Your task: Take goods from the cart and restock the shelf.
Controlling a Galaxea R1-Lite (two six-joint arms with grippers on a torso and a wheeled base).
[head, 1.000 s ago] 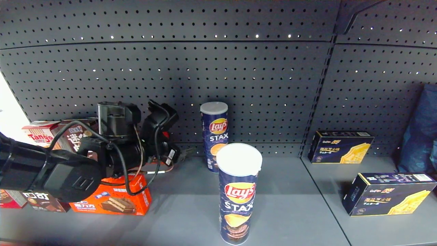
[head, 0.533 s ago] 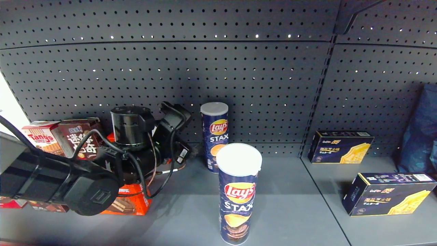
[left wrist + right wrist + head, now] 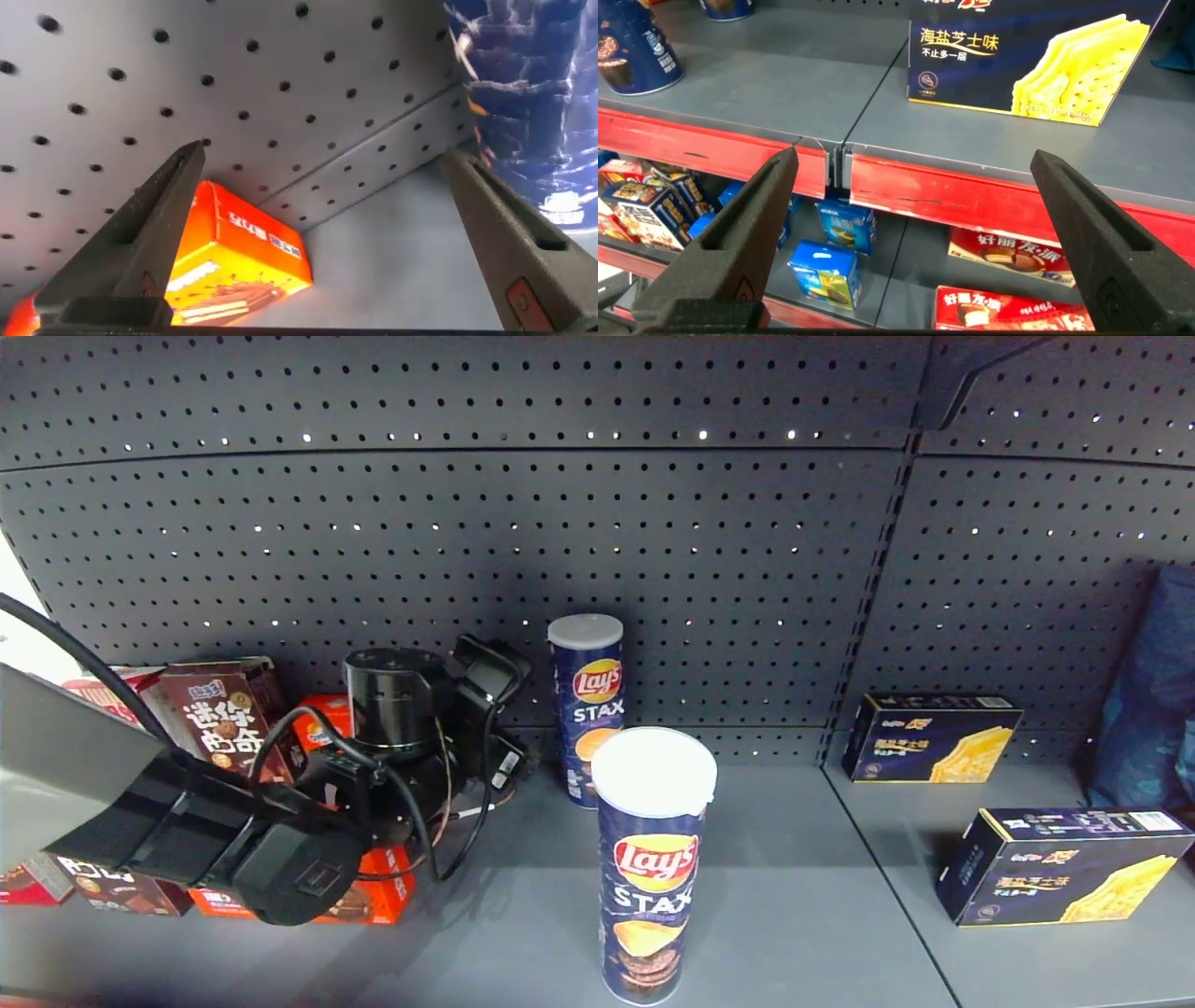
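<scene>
My left arm (image 3: 392,709) lies over the left part of the grey shelf (image 3: 794,896), its wrist close to the pegboard back wall. My left gripper (image 3: 322,154) is open, holding nothing. Beyond its fingers an orange wafer box (image 3: 243,252) stands against the back wall; the head view shows the orange wafer box (image 3: 317,723) behind the wrist. Another orange box (image 3: 378,896) lies under the arm. Two blue chips cans stand mid-shelf, one in front (image 3: 653,863), one behind (image 3: 586,709). My right gripper (image 3: 915,159) is open and empty before the shelf's red front edge (image 3: 971,187).
Brown and red snack boxes (image 3: 229,719) crowd the far left. Two blue-and-yellow biscuit boxes (image 3: 929,737) (image 3: 1064,863) lie on the right section, past an upright post (image 3: 868,616). A dark blue bag (image 3: 1153,691) sits far right. Lower shelves hold more boxes (image 3: 836,252).
My left arm has slid to the right along the shelf and turned toward the back wall, uncovering the brown box and the rear orange box. The cans and biscuit boxes have not moved.
</scene>
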